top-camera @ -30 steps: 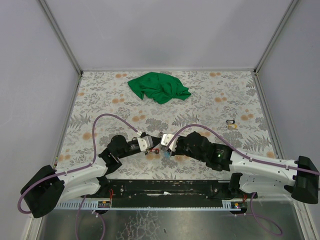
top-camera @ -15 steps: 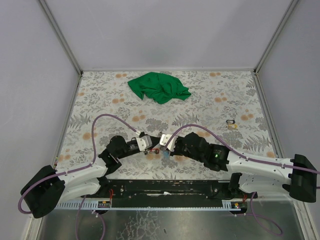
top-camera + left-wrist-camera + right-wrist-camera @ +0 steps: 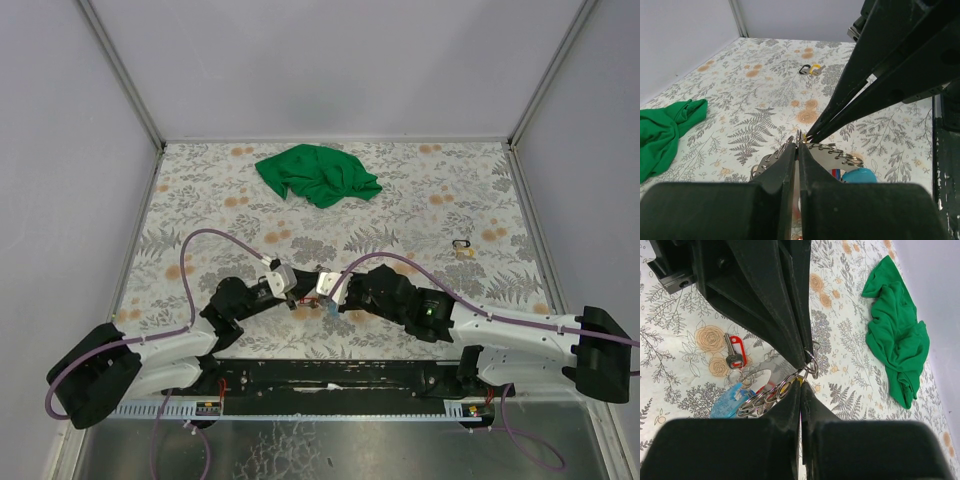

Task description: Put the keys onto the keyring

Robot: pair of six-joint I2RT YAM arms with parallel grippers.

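Both grippers meet tip to tip well above the near middle of the table. My left gripper (image 3: 303, 292) (image 3: 798, 137) is shut on a thin metal loop of the keyring (image 3: 836, 150) (image 3: 771, 394). My right gripper (image 3: 320, 294) (image 3: 801, 378) is shut on the same chain of rings, right at the left fingertips (image 3: 804, 359). The red-tagged key (image 3: 733, 352) (image 3: 296, 304) hangs just below. The light blue tag (image 3: 728, 400) (image 3: 859, 175) (image 3: 328, 309) hangs or rests beside the rings. Whether these keys are threaded on the ring is not clear.
A crumpled green cloth (image 3: 318, 175) (image 3: 896, 325) lies at the back middle. A tiny dark-and-yellow item (image 3: 462, 247) (image 3: 810, 69) lies at the right. The floral table (image 3: 200, 200) is walled on three sides.
The left wrist has turned a little, its fingers still at the rings. The right arm has crept slightly left. The keys stay in place.
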